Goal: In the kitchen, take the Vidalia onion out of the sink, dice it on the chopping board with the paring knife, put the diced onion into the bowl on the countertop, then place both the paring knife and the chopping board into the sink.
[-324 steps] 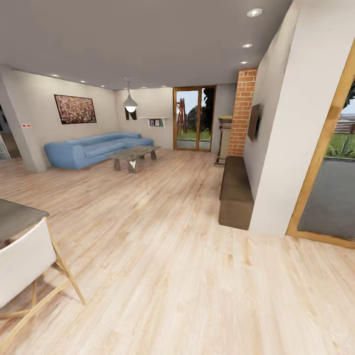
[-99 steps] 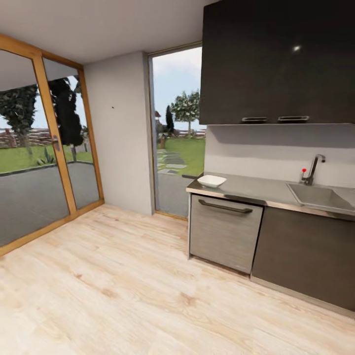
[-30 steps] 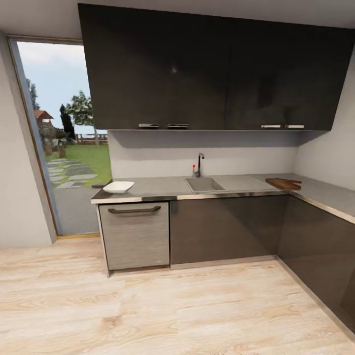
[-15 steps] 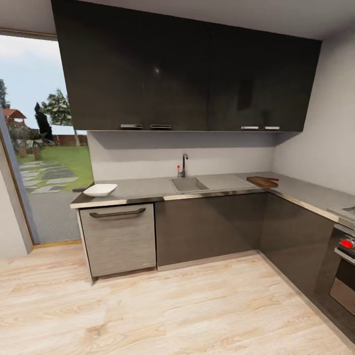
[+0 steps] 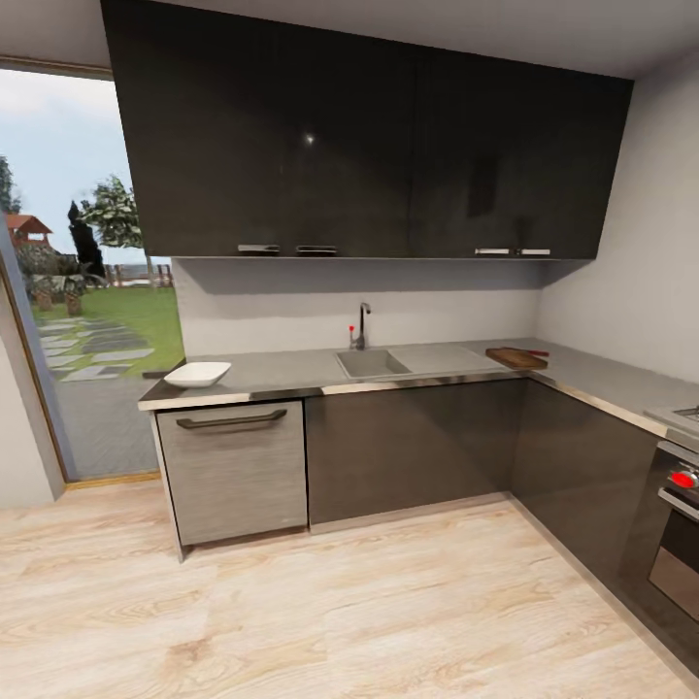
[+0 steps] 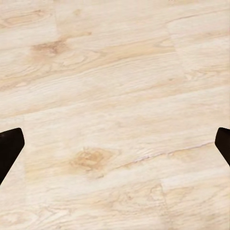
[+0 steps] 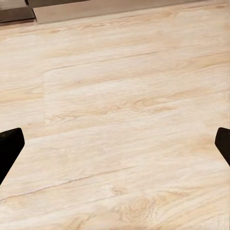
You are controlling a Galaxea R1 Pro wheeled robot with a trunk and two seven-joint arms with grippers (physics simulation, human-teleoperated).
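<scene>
**Approach to the kitchen counter, before any object is handled.**

The head view faces the grey countertop (image 5: 291, 369) from across the wooden floor (image 5: 340, 602). The stainless-steel sink (image 5: 372, 363) lies near its middle, below a chrome faucet (image 5: 362, 325); its inside cannot be seen, so the Vidalia onion cannot be made out. The white bowl (image 5: 198, 373) stands at the counter's far left end, well apart from the sink. The chopping board (image 5: 516, 357) lies to the sink's right, near the corner; a small red-tipped item just behind it may be the paring knife, too small to tell. In both wrist views the left gripper (image 6: 115, 146) and right gripper (image 7: 115, 146) hang over bare floor with fingertips wide apart, holding nothing. The step in hand appears to be driving up; next, closing on the sink until an arm can reach in.
</scene>
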